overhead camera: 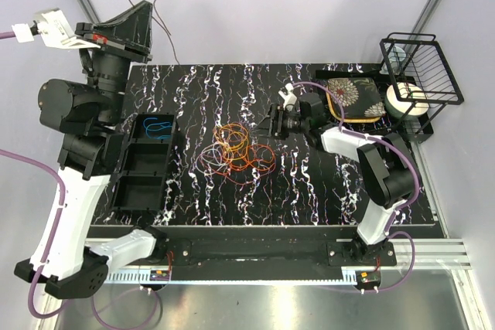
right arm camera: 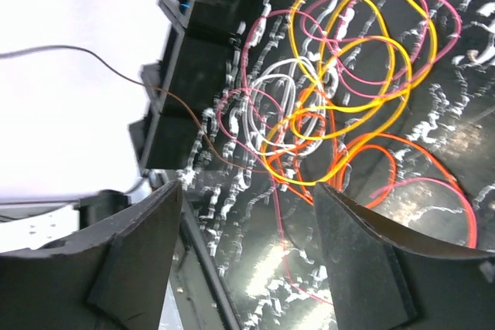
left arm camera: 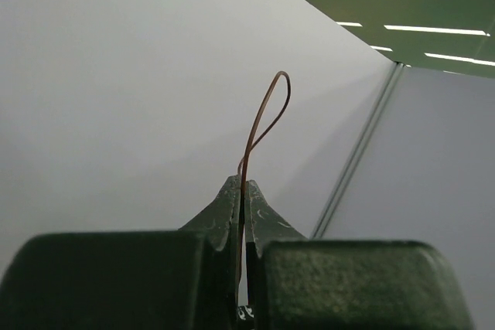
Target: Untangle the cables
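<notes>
Left wrist view: left gripper pinched shut on brown cable; loop stands above the jaws.
Right wrist view: right gripper wide open, empty, facing cable tangle.
Top view: tangle mid-table; tray well apart at left edge.

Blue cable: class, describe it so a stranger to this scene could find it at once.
On the left of the black marbled table stands a black compartmented tray. In its farthest compartment lies a thin blue cable, loosely coiled. Only it shows inside the tray, apart from the orange, yellow and pink tangle of cables mid-table.
</notes>
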Tool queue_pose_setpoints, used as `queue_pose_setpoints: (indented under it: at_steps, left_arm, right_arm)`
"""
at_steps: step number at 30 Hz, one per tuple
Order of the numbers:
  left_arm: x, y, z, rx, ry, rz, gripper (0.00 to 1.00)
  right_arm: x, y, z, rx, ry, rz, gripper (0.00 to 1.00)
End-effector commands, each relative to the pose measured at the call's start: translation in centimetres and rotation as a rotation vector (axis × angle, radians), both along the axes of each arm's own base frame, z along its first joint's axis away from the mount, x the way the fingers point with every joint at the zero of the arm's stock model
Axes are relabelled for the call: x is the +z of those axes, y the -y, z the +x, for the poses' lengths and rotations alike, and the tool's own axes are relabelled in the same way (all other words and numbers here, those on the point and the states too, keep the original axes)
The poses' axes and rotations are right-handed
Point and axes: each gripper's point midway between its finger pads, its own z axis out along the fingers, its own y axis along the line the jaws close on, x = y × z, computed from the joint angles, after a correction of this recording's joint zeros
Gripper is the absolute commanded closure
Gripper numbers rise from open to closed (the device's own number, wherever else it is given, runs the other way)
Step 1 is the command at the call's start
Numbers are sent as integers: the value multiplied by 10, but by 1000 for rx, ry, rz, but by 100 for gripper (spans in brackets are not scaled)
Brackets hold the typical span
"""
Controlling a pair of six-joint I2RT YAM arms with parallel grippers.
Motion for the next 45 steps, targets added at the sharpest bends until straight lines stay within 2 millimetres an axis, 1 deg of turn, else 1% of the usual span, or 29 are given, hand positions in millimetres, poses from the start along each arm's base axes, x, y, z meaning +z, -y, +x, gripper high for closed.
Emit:
queue_pose_setpoints:
  at_steps: [1, 2, 3, 5, 7, 8, 10, 11, 13, 14, 15, 16, 17, 19, 20, 21, 23, 24, 27, 28, 31, 33, 34, 37, 38, 41, 42, 43, 45]
  left_arm:
    - [17, 5, -28, -90, 47, 1, 100]
    - [18, 8, -33, -112, 52, 13, 100]
    - [17, 9, -36, -120, 54, 15, 100]
    - [14, 10, -39, -136, 50, 22, 100]
    - [11, 9, -42, -136, 48, 20, 100]
    - [7, 9, -42, -137, 41, 20, 100]
    - [8, 7, -48, -139, 51, 15, 100]
    - [7, 7, -48, -141, 50, 17, 100]
    - [8, 8, -50, -149, 55, 21, 100]
    - [7, 9, -51, -155, 55, 26, 100]
    - [7, 10, -51, -158, 53, 25, 100]
    - [7, 10, -53, -163, 58, 30, 100]
    - [6, 11, -52, -165, 53, 31, 100]
    - [6, 11, -54, -170, 57, 29, 100]
    - [6, 10, -56, -171, 61, 31, 100]
    - [5, 10, -56, -169, 61, 34, 100]
    - [6, 9, -60, -167, 70, 35, 100]
    - [5, 9, -60, -167, 70, 44, 100]
    - [5, 9, -62, -165, 72, 53, 100]
    - [5, 10, -62, -167, 69, 58, 100]
    - [4, 11, -63, -171, 65, 72, 100]
    - [2, 11, -64, -171, 65, 78, 100]
    - [0, 12, -62, -171, 60, 80, 100]
    - [-3, 12, -61, -171, 59, 75, 100]
    - [-3, 12, -61, -171, 58, 77, 100]
    - [-4, 13, -60, -178, 57, 77, 100]
    - [-3, 13, -60, -179, 56, 76, 100]
    - [-4, 14, -59, -180, 57, 77, 100]
    - [-4, 15, -58, -182, 53, 81, 100]
  right_arm:
    - [16, -10, 5, 34, -32, 81, 24]
    - [11, -11, 3, 37, -97, 67, 24]
    - [18, -16, 8, 33, -132, 82, 24]
    - [22, -24, 3, 45, -206, 86, 25]
    - [33, -34, 6, 36, -257, 113, 25]
    - [35, -38, 7, 32, -277, 119, 25]
    - [39, -48, 11, 16, -332, 141, 25]
    - [39, -57, 7, 26, -345, 146, 25]
    - [41, -71, 7, 27, -392, 156, 25]
    - [31, -82, 2, 25, -425, 134, 25]
    - [37, -91, 1, 28, -431, 136, 25]
    - [34, -97, -1, 26, -443, 126, 25]
    - [31, -110, -3, 28, -454, 111, 25]
    - [27, -124, -7, 31, -492, 114, 25]
    - [25, -133, -6, 40, -497, 120, 25]
    - [26, -145, -15, 62, -520, 124, 25]
    - [25, -162, -20, 87, -529, 128, 26]
    - [26, -173, -31, 106, -541, 125, 26]
    - [19, -191, -41, 134, -572, 122, 27]
    - [17, -197, -50, 154, -579, 118, 27]
    - [12, -205, -62, 174, -601, 117, 27]
    - [12, -209, -69, 190, -609, 118, 28]
    - [12, -213, -77, 213, -609, 119, 27]
    - [16, -220, -86, 248, -623, 139, 28]
    - [13, -221, -90, 260, -640, 139, 28]
    - [9, -221, -91, 259, -648, 140, 39]
    - [8, -222, -91, 260, -654, 140, 46]
    - [12, -223, -93, 277, -645, 158, 48]
    - [9, -223, -96, 282, -672, 168, 55]
